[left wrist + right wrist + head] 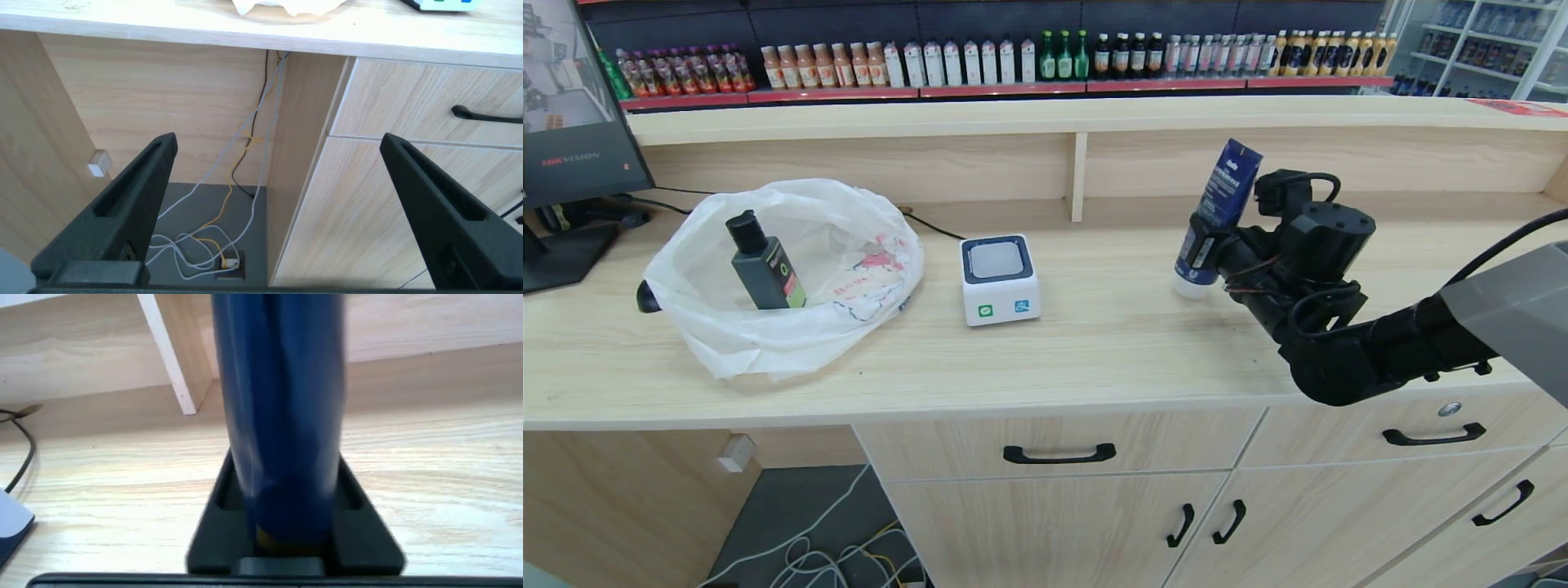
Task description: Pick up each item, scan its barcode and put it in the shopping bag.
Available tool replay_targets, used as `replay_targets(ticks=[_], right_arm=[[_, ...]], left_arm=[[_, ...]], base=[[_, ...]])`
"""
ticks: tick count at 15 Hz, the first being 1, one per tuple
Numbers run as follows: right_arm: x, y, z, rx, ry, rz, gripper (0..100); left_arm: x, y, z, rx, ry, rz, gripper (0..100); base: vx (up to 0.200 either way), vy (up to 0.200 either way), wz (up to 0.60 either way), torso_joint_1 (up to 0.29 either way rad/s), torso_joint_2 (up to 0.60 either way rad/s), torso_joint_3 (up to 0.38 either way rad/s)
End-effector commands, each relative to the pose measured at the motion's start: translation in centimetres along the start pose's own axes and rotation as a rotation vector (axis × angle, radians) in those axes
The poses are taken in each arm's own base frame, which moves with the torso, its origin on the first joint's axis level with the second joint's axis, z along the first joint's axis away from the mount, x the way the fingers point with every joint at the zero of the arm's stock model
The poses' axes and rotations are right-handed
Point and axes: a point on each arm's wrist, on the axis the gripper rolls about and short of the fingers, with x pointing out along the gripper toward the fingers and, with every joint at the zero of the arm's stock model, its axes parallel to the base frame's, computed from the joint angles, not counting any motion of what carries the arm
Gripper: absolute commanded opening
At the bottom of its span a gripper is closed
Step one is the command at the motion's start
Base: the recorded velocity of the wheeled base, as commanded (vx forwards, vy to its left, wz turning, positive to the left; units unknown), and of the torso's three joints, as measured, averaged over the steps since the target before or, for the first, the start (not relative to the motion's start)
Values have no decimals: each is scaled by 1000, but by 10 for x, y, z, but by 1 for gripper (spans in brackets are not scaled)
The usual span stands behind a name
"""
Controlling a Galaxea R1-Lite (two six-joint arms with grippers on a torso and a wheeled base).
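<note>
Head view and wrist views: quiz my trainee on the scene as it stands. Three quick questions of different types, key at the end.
1. True or false: the right gripper is shut on the blue tube.
2. Which item already stands in the shopping bag? A) dark bottle B) green can C) red box
3. Fill in: the left gripper, below the level of the counter, is ____ and empty.
Key: 1 true; 2 A; 3 open.
</note>
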Motion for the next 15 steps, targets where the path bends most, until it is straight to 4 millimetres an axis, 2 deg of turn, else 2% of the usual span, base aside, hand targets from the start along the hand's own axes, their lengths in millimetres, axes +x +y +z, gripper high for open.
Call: replay_targets(ticks=[1, 4, 11, 15], right_arm=[[0, 0, -3, -1, 8, -3, 0], [0, 0, 0, 1, 4, -1, 0], [-4, 1, 19, 13, -41, 5, 0], [-13, -2, 0, 6, 1, 1, 0]], left_arm=[[0, 0, 0, 0, 0, 1, 100], [0, 0, 0, 0, 0, 1, 100], [0, 0, 0, 0, 0, 1, 100], [0, 0, 0, 0, 0, 1, 100]], base=[[0, 0, 0, 0, 0, 0], [0, 0, 0, 0, 0, 0], [0, 0, 0, 0, 0, 0], [0, 0, 0, 0, 0, 0]])
